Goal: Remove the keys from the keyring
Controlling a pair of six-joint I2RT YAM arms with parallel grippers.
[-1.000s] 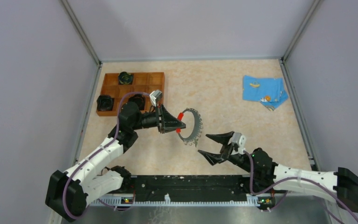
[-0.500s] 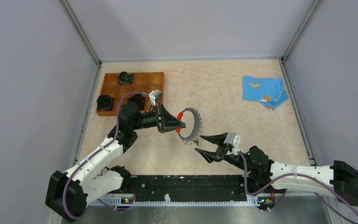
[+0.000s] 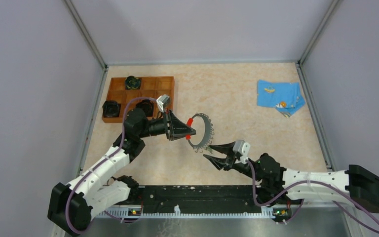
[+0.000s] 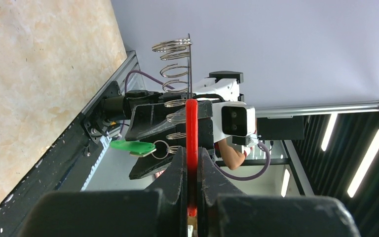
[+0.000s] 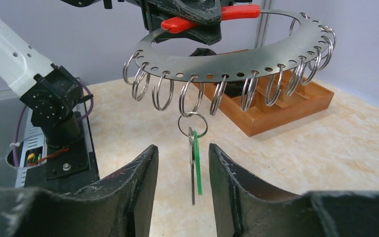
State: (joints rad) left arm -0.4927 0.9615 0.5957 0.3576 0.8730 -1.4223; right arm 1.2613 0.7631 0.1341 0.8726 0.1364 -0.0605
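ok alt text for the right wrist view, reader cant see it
A silvery key and a long green piece hang by a split ring from the grey keyring, in the gap between the open fingers of the right gripper. The left gripper clamps the keyring's red section at the top; a wooden tray sits behind.

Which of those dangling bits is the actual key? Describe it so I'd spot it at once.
Find the big flat grey metal ring with a red section, held above the table by the left gripper. Small wire loops hang along its edge; one carries the small silvery key with a long green piece beside it, dangling between the open right gripper's fingers. The other loops in view hang empty.
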